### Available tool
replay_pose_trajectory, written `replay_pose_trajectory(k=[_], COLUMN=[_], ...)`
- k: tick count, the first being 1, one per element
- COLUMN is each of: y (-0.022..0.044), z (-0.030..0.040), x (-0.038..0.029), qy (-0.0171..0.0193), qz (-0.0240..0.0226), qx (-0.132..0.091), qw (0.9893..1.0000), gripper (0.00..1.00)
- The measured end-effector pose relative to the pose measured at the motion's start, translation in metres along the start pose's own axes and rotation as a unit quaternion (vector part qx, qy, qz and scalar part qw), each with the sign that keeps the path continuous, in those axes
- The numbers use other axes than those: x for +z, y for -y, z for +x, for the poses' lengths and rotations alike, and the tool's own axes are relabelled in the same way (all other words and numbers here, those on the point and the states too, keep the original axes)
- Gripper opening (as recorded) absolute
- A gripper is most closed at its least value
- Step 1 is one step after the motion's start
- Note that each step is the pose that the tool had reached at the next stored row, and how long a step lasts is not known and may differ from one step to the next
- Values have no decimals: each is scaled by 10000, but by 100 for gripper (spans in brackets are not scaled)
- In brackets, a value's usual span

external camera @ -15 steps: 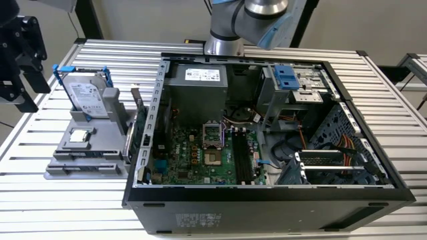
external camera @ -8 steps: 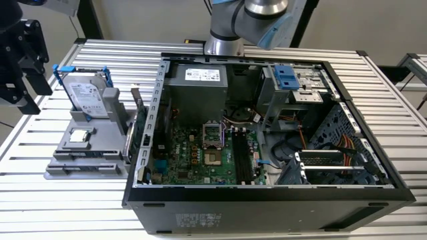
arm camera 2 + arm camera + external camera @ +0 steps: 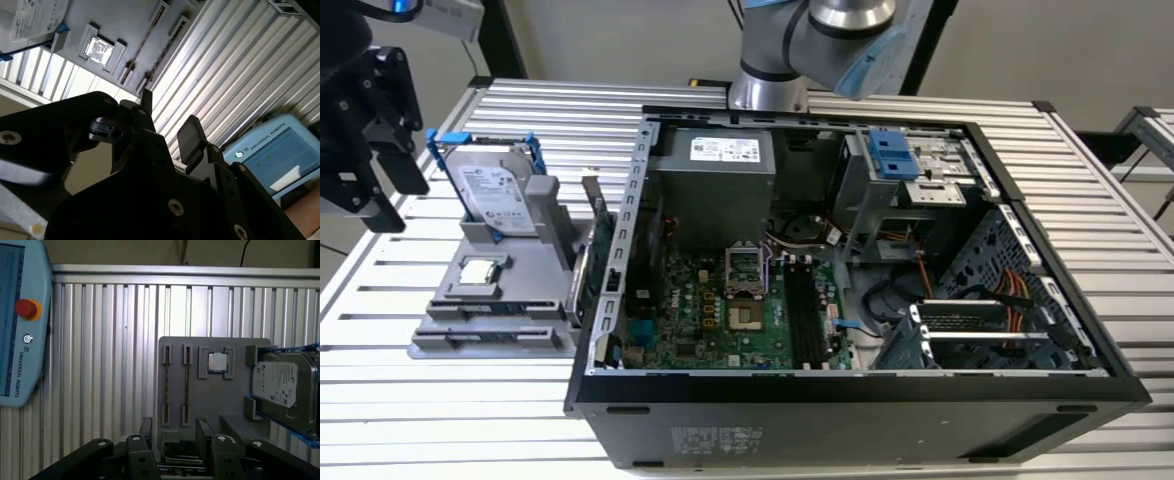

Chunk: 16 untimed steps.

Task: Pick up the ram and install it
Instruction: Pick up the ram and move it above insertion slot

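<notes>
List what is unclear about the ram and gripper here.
Ram: edge-on in the first wrist view, chips and label hidden.
Gripper: partly cut off by the exterior view's left edge.
Motherboard slots: latches too small in the exterior view.

The exterior view looks steeply down from high up on the open computer case (image 3: 854,410) and the grey holder (image 3: 487,320) on the slatted surface (image 3: 427,420). Both wrist views peer close past the tool (image 3: 174,432) (image 3: 167,120) at that holder (image 3: 215,400) (image 3: 130,20), its hard drive (image 3: 280,385) (image 3: 40,17) and a teach pendant (image 3: 20,325) (image 3: 270,155).
</notes>
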<state>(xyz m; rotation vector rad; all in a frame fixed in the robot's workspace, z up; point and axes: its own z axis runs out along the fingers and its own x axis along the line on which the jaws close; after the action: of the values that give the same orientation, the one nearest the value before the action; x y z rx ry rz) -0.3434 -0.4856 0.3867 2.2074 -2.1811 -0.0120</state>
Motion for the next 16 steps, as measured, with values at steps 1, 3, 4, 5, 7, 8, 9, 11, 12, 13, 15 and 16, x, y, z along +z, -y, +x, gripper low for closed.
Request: replay_pose_trajectory(k=[1,3,4,5,7,8,9,11,12,13,15,16], y=[0,1,1,1,2,2,2,3,2,2,3,3], z=[-3,-8,-10,-12,-18,-19,-19,-19,-20,-20,-22,-24], x=[5,17,23,28,37,40,43,52,56,61,69,73], qy=[0,-1,0,-1,0,-1,-1,-1,-1,-1,-2,-2], qz=[-1,-1,-1,-1,-1,-1,-2,-2,-2,-1,-1,-1], qx=[2,5,5,5,6,6,7,6,7,7,7,7], qw=[10000,10000,10000,10000,10000,10000,10000,10000,10000,10000,10000,10000], gripper=[100,100,100,100,100,100,100,100,100,100,100,100])
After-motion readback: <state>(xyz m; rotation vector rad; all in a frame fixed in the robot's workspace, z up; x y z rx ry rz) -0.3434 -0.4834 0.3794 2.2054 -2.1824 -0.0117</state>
